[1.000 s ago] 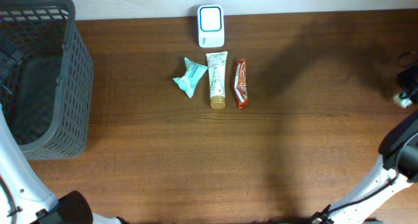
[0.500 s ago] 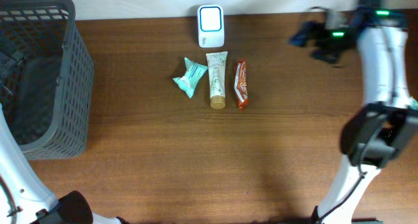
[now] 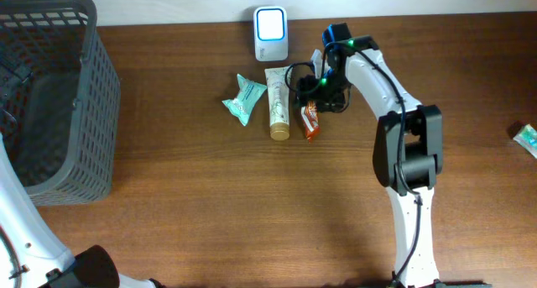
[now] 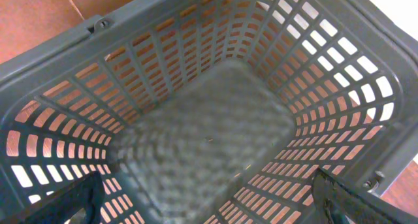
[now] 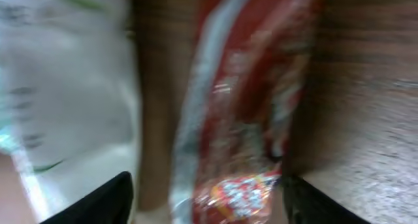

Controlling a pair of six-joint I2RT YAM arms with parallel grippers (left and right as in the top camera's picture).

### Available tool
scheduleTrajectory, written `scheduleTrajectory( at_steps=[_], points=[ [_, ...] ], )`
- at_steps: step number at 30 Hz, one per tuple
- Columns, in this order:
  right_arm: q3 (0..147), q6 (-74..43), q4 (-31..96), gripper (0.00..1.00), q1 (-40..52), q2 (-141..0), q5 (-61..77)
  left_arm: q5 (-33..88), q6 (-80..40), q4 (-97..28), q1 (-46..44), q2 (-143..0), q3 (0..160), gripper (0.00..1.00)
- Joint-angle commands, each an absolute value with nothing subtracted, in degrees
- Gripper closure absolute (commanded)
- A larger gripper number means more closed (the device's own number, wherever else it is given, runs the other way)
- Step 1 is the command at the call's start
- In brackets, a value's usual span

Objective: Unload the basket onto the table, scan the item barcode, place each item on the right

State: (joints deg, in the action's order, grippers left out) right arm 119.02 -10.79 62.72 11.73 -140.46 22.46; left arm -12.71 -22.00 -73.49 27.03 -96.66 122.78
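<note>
One glossy red snack bar, long axis twelve-to-six o'clock; right gripper gapes astride it, left gripper spread wide.

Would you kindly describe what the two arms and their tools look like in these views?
Both are white tubular links joined by bulky black joints. The right arm carries small green lights near its wrist, and a black cable loops out beside it. Of the left arm only a white link and a black joint show. The left tool and right tool have dark fingers.

Right arm outstretched, jaws apart.
</note>
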Motion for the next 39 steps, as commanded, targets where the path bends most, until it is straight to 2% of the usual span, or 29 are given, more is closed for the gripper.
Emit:
scheduleTrajectory(
  at_steps=[1,2,4,5,6,10,13,15,18,20,24,27,29,30,31,32,35,36,39],
  points=[
    [118.69,-12.56,62.30,0.33,12.05,-142.26,18.35,-13.32,-21.10,-73.43,27.29,-96.62,122.93,0.01],
    [118.61,-12.56,62.13,0.42,12.23,-142.74,18.37,-13.32,-21.10,-73.43,27.29,-96.62,122.93,0.01],
    [118.61,-13.02,62.11,0.68,12.75,-143.31,18.37,-13.32,-21.10,-73.43,27.29,-96.62,122.93,0.01],
    [118.65,-13.80,62.04,0.85,12.91,-143.31,18.98,-13.32,-21.12,-73.43,27.29,-96.62,122.93,0.01],
    [118.98,-14.04,62.15,0.96,12.84,-143.20,19.00,-13.32,-21.10,-73.43,27.29,-96.62,122.93,0.01],
    [128.75,-14.02,68.64,0.96,11.46,-141.21,14.44,-13.32,-21.10,-73.43,27.29,-96.62,122.93,0.01],
    [139.20,-14.04,77.62,0.96,11.46,-140.73,-3.09,-13.32,-21.10,-73.43,27.29,-96.62,122.93,0.01],
    [139.90,-14.48,80.68,0.96,12.08,-140.73,-13.39,-13.32,-21.10,-73.43,27.29,-96.62,122.93,0.01],
    [133.97,-25.26,84.16,0.96,13.54,-141.32,-37.01,-13.32,-21.10,-73.43,27.29,-96.62,122.93,0.01],
    [128.38,-29.36,82.41,0.96,13.78,-141.49,-39.48,-13.32,-21.12,-73.43,27.29,-96.62,122.93,0.01],
    [115.02,-29.45,74.87,0.96,16.32,-141.49,-37.65,-13.32,-21.12,-73.43,27.29,-96.62,122.93,0.01],
    [118.69,-29.21,76.84,0.80,18.35,-140.94,-31.51,-13.32,-21.10,-73.43,27.29,-96.62,122.93,0.01],
    [130.65,-28.23,82.98,0.37,17.67,-140.73,-26.17,-13.34,-21.10,-73.43,27.29,-96.62,122.93,0.01],
    [136.18,-25.87,85.12,0.34,17.04,-140.73,-23.14,-13.34,-21.10,-73.43,27.29,-96.62,122.93,0.01],
    [145.21,-22.33,88.68,0.13,15.38,-140.73,-17.74,-13.34,-21.10,-73.43,27.29,-96.62,122.93,0.01],
    [153.18,-18.33,92.44,0.05,13.21,-140.73,-12.27,-13.32,-21.12,-73.43,27.29,-96.62,122.93,0.01],
    [159.83,-3.40,97.36,0.05,6.07,-140.42,2.81,-13.34,-21.10,-73.43,27.29,-96.62,122.93,0.01],
    [157.71,0.34,97.34,0.05,2.68,-140.53,7.44,-13.34,-21.10,-73.43,27.29,-96.62,122.93,0.01],
    [149.84,4.01,97.34,0.05,-2.00,-140.53,9.13,-13.32,-21.10,-73.43,27.29,-96.62,122.93,0.01]
  ],
)
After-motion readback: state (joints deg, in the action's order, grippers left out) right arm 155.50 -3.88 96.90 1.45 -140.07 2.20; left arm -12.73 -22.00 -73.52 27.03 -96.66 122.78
